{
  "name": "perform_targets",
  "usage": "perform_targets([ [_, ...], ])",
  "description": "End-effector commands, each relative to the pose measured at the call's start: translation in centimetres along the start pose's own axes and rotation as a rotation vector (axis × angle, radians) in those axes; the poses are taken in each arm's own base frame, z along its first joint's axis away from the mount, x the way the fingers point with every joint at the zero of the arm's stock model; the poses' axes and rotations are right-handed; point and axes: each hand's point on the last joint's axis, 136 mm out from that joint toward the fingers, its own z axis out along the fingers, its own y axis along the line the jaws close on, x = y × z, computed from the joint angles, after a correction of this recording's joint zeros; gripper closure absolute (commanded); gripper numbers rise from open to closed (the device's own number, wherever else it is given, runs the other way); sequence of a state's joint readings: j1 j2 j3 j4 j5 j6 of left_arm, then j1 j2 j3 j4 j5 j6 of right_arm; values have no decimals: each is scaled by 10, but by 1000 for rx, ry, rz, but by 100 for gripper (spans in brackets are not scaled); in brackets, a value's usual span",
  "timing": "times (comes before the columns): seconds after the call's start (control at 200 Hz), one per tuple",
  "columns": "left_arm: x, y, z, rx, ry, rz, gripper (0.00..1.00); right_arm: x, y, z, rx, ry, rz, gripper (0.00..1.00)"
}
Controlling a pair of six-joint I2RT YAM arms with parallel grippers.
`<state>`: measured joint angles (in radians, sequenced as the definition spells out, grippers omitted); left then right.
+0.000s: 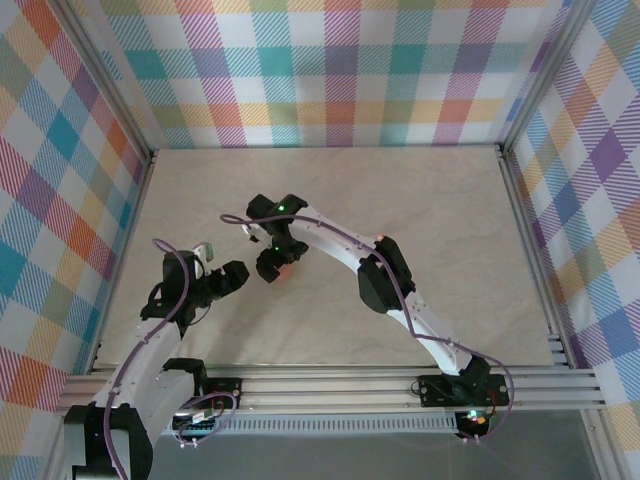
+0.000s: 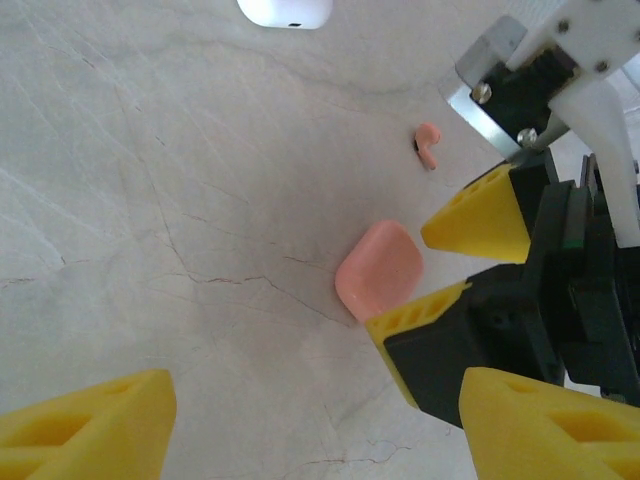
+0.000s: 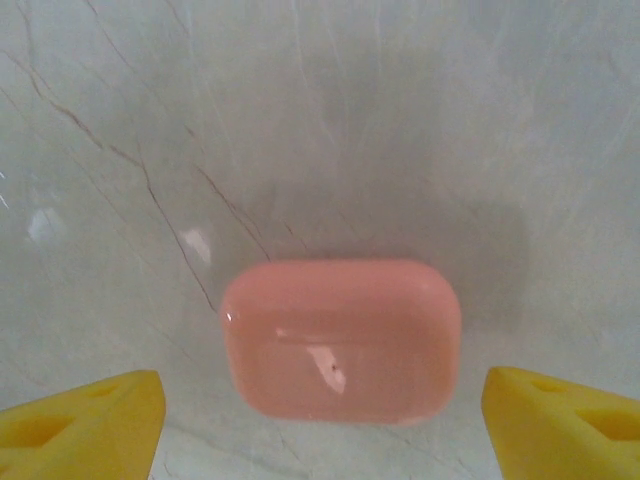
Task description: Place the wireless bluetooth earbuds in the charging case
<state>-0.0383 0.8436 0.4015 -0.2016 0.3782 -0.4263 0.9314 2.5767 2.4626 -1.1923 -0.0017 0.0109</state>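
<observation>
Pink charging case (image 3: 340,340) flat on table (image 3: 400,120), centred under right gripper (image 3: 320,400), fingers spread either side, untouched | long axis finger to finger | pink earbud (image 2: 428,145) near case, not touching | left gripper (image 2: 315,395) spread, empty, farther off

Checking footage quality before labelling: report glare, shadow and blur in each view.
Right wrist: white glare spots on the glossy pink rounded plastic case, a soft grey shadow on the marble-look tabletop behind it, yellow foam fingertips at the lower corners blurred. Left wrist: the small pink earbud fairly sharp, that camera's own yellow fingertips soft. Top external: even light, no harsh glare.
</observation>
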Motion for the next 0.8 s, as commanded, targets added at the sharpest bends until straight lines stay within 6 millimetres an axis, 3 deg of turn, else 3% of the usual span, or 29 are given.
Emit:
perform_targets([
  [0.0, 0, -7, -2, 39, -13, 16, 26, -11, 3, 17, 22, -39, 1, 17],
  [0.185, -1, -7, -6, 31, -26, 38, 25, -13, 0, 28, 52, -48, -6, 17],
  [0.6, 1, -3, -4, 15, -21, 32, 24, 11, -3, 49, 76, 19, -1, 16],
  [0.795, 0, -4, -5, 19, -21, 36, 23, 12, 0, 48, 58, 19, 14, 35],
])
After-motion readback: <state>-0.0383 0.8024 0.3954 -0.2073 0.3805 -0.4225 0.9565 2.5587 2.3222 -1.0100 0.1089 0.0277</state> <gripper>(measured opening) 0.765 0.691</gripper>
